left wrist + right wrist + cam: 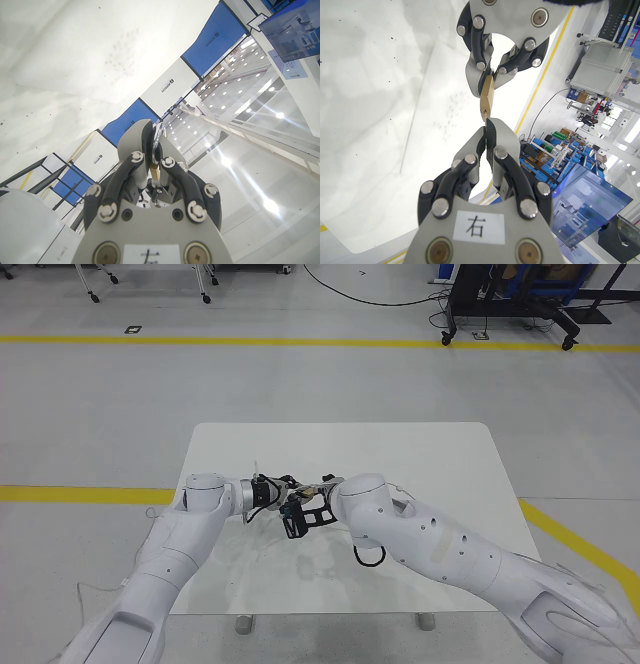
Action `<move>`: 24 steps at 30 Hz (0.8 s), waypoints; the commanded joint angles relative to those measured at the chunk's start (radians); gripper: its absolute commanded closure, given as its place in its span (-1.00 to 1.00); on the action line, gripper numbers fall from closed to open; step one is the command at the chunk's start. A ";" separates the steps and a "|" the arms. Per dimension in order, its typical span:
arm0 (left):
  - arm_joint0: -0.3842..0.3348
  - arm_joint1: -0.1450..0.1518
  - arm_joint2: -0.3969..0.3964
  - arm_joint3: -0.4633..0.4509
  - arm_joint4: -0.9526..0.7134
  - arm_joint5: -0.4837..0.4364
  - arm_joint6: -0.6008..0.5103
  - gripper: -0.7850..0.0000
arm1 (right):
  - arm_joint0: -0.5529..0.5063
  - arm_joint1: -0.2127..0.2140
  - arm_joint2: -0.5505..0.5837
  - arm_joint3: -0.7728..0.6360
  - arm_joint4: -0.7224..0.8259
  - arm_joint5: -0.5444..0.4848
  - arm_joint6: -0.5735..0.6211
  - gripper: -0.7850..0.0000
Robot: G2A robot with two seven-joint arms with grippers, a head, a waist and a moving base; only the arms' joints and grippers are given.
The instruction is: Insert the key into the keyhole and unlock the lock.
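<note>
Pinching a small silver metal key (pixel 485 116) in the right gripper (pixel 487 127), closed tight on its head. Set blade-first in the keyhole (pixel 485 111) in the end face of a rectangular brass padlock (pixel 487 93); cannot tell how deep. Clamped beyond that, around the padlock's other end, by the left gripper (pixel 490 83), facing the right one head-on. Held aloft over the left half of the white rectangular desk (pixel 420 464), midway between near and far edges.

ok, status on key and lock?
Left gripper shut on lock. Right gripper shut on key. Key tip in keyhole, shackle hidden in fingers. Nothing in the way.
</note>
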 commanded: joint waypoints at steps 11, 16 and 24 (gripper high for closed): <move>-0.001 0.000 0.002 0.004 -0.014 0.005 0.017 1.00 | 0.032 -0.022 -0.059 0.011 0.012 0.033 0.033 1.00; -0.001 0.000 0.002 0.004 -0.017 0.006 0.023 1.00 | 0.042 -0.028 -0.069 0.018 0.027 0.040 0.040 1.00; -0.002 0.000 0.007 0.002 -0.022 0.007 0.025 1.00 | 0.050 -0.037 -0.074 0.023 0.054 0.043 0.043 1.00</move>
